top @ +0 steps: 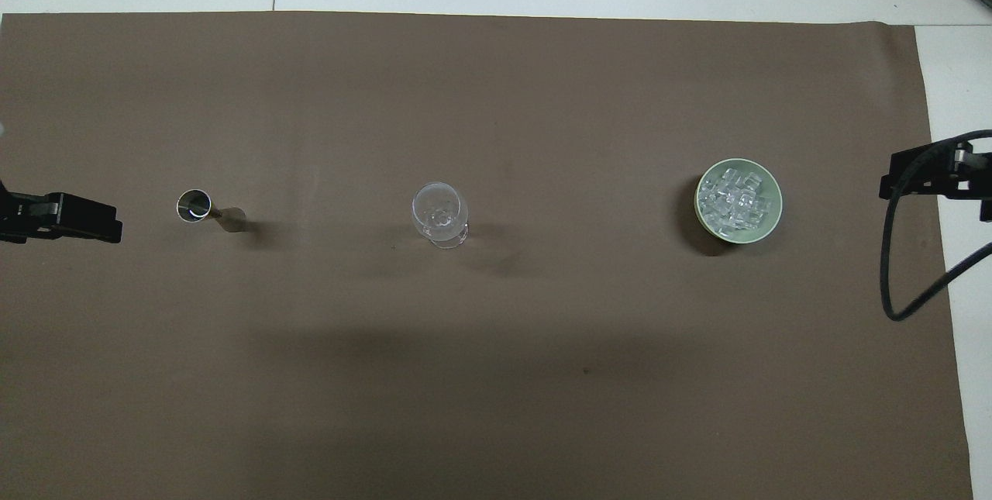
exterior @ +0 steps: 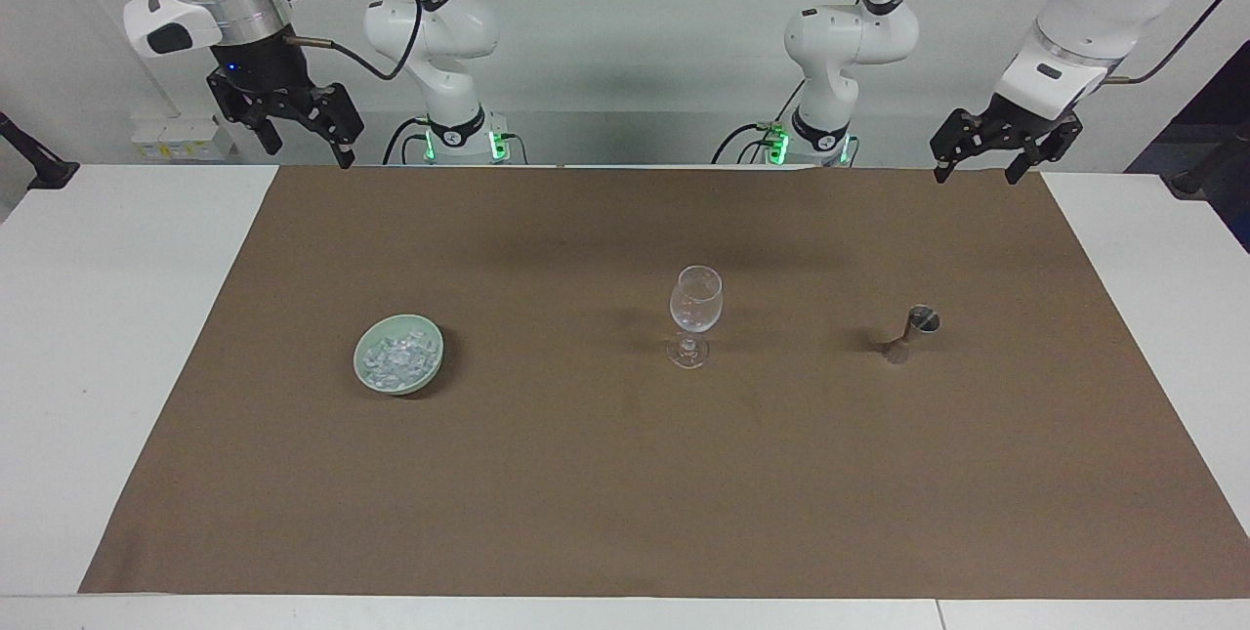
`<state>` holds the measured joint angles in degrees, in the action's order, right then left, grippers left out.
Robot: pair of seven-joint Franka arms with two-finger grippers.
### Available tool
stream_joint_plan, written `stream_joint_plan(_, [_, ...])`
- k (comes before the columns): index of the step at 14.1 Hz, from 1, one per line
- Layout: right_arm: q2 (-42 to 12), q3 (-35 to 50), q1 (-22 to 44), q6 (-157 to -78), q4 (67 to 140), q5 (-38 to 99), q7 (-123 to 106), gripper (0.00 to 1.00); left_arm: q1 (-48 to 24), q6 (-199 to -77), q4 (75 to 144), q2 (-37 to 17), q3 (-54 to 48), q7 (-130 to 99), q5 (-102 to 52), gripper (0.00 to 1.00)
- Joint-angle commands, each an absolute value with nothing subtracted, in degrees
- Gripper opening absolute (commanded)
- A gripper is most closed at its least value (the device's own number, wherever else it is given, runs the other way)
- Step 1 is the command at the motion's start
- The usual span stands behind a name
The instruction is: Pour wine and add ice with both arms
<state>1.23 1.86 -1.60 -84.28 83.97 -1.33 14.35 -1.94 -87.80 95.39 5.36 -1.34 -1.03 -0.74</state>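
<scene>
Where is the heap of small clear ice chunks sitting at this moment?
The ice lies in the pale green bowl on the brown mat, toward the right arm's end of the table, well apart from the clear stemmed glass at mid-table.

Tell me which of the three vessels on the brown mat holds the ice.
The pale green bowl, toward the right arm's end of the mat. The ice is heaped inside it. The stemmed glass and metal jigger are not bowls.
</scene>
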Motion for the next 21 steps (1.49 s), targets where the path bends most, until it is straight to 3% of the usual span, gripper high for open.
stream_joint_plan(1, [2.2, 2.1, -2.2, -84.4, 85.1, -0.5, 13.3, 1.00, -1.4, -89.3, 96.5, 5.5, -1.1, -8.1, -3.0, 1.00])
stream_joint_plan(8, [2.2, 2.1, -2.2, -84.4, 85.1, -0.5, 13.3, 1.00, 2.4, -90.6, 97.8, 5.1, -1.1, -18.8, -5.4, 1.00])
stream_joint_plan(14, [2.2, 2.1, -2.2, -84.4, 85.1, -0.5, 13.3, 1.00, 5.3, -91.1, 98.5, 3.3, -1.1, -42.6, -9.8, 1.00])
stream_joint_plan(21, [2.2, 2.1, -2.2, -84.4, 85.1, -0.5, 13.3, 1.00, 10.5, -91.1, 99.3, 0.2, -1.1, -56.0, -20.7, 1.00])
